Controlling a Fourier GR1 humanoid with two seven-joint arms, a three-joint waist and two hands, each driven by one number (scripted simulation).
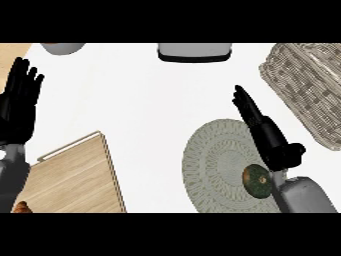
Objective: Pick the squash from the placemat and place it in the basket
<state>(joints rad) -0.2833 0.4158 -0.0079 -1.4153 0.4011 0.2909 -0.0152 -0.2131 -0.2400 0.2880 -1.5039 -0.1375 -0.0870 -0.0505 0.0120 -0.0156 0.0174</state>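
A dark green squash (257, 181) lies on the round woven placemat (213, 165) at the lower right, partly hidden by my right forearm. My right hand (265, 131) hovers over the placemat just beyond the squash, fingers straight and pointing up and left, holding nothing. The wicker basket (317, 90) stands at the upper right, to the right of that hand. At the left edge my left hand (14, 107) rests open with its fingers up.
A wooden cutting board (73, 177) lies at the lower left, with a small orange-brown item (22, 207) at its near corner. A grey appliance (194, 51) and a grey bowl-like object (62, 47) sit along the far edge.
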